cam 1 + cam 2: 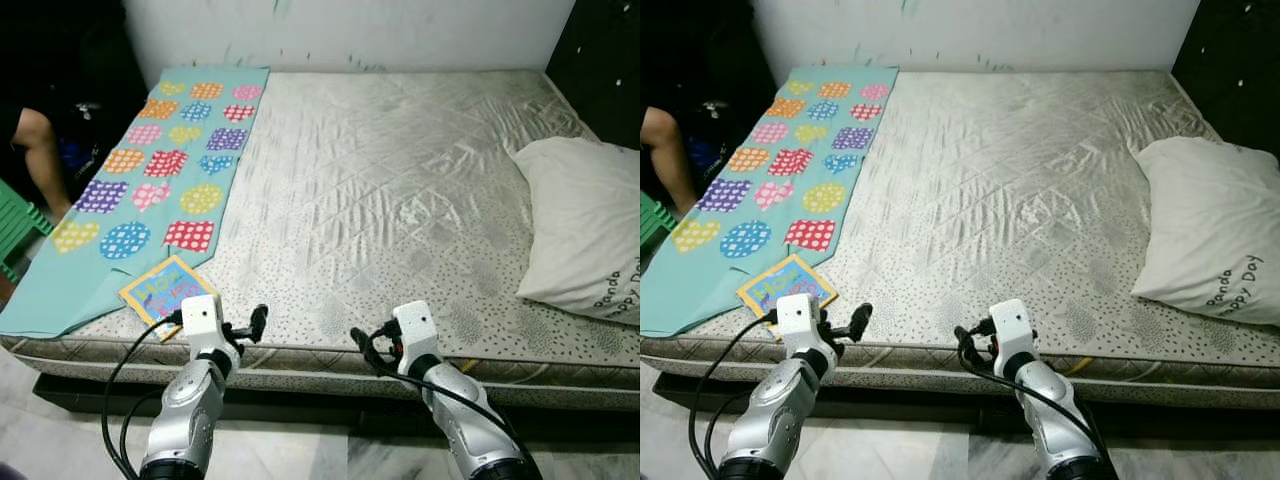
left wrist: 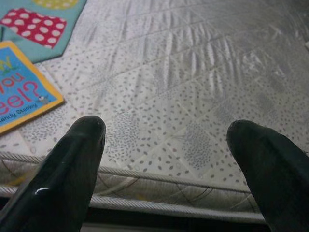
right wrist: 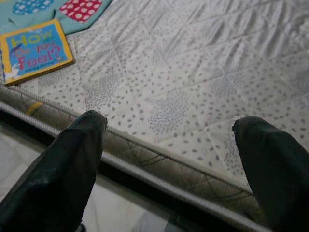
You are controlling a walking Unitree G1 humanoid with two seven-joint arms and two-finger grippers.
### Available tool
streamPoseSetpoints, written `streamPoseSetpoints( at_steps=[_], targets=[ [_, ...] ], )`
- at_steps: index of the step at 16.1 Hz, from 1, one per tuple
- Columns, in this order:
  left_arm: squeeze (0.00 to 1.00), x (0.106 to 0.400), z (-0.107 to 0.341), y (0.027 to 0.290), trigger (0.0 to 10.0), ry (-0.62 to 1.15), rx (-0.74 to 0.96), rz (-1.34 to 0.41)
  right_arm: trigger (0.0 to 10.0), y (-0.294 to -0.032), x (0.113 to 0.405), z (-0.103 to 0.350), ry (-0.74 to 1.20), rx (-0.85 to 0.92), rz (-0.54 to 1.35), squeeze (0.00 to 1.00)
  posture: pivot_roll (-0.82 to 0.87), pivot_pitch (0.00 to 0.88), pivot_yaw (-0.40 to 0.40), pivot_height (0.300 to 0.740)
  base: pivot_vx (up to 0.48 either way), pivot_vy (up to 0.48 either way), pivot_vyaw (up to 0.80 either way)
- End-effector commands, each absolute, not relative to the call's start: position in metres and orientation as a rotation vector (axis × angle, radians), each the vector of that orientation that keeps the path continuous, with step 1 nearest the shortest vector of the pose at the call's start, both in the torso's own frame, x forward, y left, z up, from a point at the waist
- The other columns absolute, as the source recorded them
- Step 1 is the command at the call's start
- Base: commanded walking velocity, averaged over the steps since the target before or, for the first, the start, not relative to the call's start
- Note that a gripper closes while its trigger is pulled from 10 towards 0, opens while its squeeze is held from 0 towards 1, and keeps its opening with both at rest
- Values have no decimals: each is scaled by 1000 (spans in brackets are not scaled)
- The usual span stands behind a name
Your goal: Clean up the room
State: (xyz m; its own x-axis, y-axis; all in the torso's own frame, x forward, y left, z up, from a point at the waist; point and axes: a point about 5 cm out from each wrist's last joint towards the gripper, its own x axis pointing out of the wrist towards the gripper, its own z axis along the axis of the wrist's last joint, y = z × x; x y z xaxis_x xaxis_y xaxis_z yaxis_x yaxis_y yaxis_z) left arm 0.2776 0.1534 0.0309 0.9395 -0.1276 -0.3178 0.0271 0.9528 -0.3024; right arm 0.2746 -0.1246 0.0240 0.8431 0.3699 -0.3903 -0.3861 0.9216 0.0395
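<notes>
The left gripper is held with its fingers spread wide, and nothing is held between them. The right gripper is spread wide too, with its fingers bare. Both are held raised, just at the near edge of the mattress, above the floor.

A small book is seen lying flat on the near left corner of the mattress. It is touched by the blue blanket and lies partly on it. The book is close to the left gripper, just to its left.

The book is likely the next thing to be picked up. It would best be reached by the left gripper. Because the book is thin and flat, one finger should be slid under its near edge, close to the mattress side, so it can be pinched. The blanket should not be caught with it.

A white pillow is laid at the far right, well apart from the grippers. The middle of the mattress is bare, so plenty of room is left for moving. A green chair and part of a person's leg are seen beside the left side, so wide swings there should be kept away from.
</notes>
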Motion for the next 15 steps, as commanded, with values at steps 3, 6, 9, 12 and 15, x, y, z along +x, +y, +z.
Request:
streamPoseSetpoints(
  at_steps=[3,6,9,12,15],
  targets=[
    [0,276,34,156,10000,336,-305,-82,10000,-120,274,30,392,-27,418,0,-82,93,42,740,0,181,0],
    [0,276,34,155,10000,339,-303,-84,10000,-120,274,30,395,-22,417,0,-82,93,42,740,0,340,0],
    [0,276,34,155,10000,341,-304,-84,10000,-120,274,30,398,-16,418,0,-81,93,44,740,0,368,0],
    [0,278,35,155,10000,343,-307,-86,10000,-120,275,31,400,-12,416,0,-82,97,43,740,0,460,0],
    [0,280,39,154,10000,309,-311,-97,10000,-121,276,32,399,-10,416,0,-82,99,43,740,0,160,0]
  ],
)
